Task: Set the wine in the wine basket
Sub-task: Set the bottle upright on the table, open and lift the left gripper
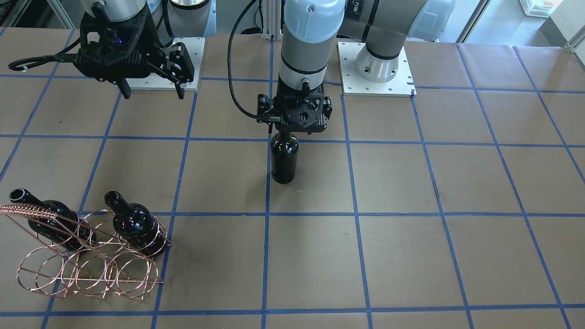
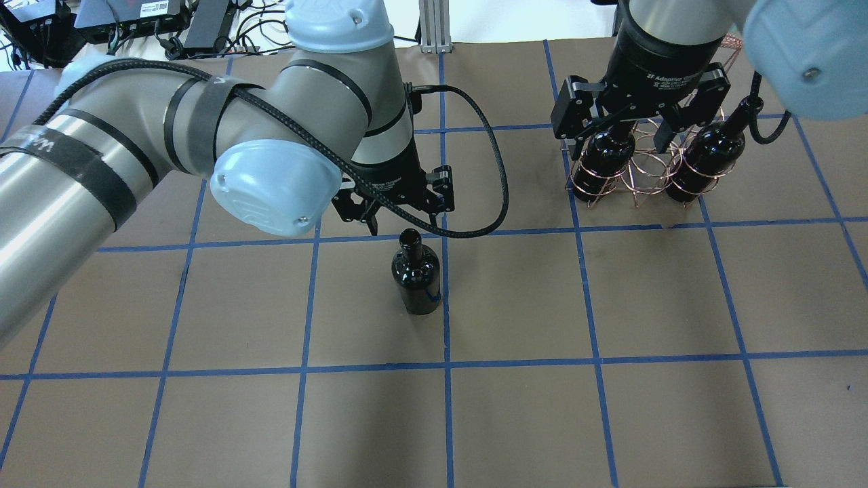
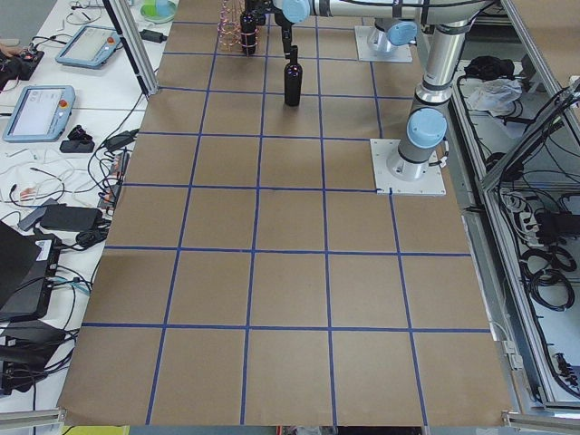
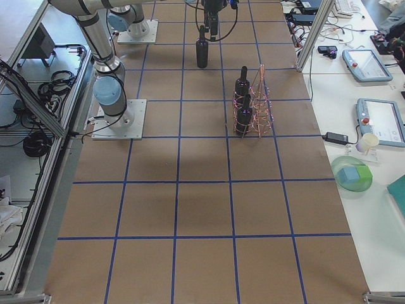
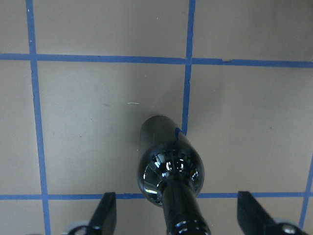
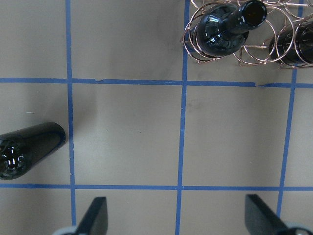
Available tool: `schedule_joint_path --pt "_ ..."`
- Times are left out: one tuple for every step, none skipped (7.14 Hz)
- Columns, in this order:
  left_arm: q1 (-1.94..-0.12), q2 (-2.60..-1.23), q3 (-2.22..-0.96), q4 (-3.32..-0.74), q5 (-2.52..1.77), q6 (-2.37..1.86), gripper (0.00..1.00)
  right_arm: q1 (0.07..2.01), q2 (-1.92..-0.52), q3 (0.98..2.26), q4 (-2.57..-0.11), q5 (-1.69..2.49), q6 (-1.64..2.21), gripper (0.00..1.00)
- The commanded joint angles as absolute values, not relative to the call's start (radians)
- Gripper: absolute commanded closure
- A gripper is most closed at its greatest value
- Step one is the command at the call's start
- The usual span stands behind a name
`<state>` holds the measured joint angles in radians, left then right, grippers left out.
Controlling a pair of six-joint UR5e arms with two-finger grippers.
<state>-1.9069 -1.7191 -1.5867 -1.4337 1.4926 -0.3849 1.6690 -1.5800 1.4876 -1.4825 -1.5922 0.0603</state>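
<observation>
Wine (image 1: 284, 157) stands up straight in the middle of the bench (image 1: 411, 256). It is dark, shiny glass with a thin neck and no label. The left hand (image 5: 177, 205) is wide open on both sides of the neck, not touching it. The right hand (image 1: 153, 91) is open too and holds nothing. The wine basket (image 1: 91, 269) of thin copper rings sits well apart, two like bottles (image 1: 135, 224) in it.
</observation>
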Motion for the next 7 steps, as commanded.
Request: schedule_joint_path --pt "-1.811 -1.71 -1.431 -1.603 1.496 -0.383 0.0 1.666 -1.572 1.488 -1.489 -1.595 0.054 0.0" --pt "-1.734 -1.703 -1.387 -1.649 1.49 -0.317 0.0 1.664 -1.566 1.488 -1.502 -1.591 0.051 0.0" --pt "-1.642 -1.698 -1.387 -1.652 1.489 -0.211 0.0 1.666 -1.556 1.489 -1.509 -1.595 0.057 0.0" --pt "-1.575 -1.694 -1.387 -1.652 1.489 -0.16 0.0 1.675 -1.543 1.52 -1.531 -1.582 0.067 0.0" --pt "-1.53 -1.694 -1.387 -1.649 1.482 -0.143 0.0 1.702 -1.542 1.549 -1.586 -1.566 0.113 0.0" --pt "-1.484 -1.69 -1.387 -1.646 1.497 -0.061 0.0 1.776 -1.525 1.551 -1.627 -1.565 0.235 0.0" --pt "-1.427 -1.686 -1.393 -1.649 1.5 -0.051 0.0 1.87 -1.493 1.542 -1.672 -1.566 0.324 0.0"
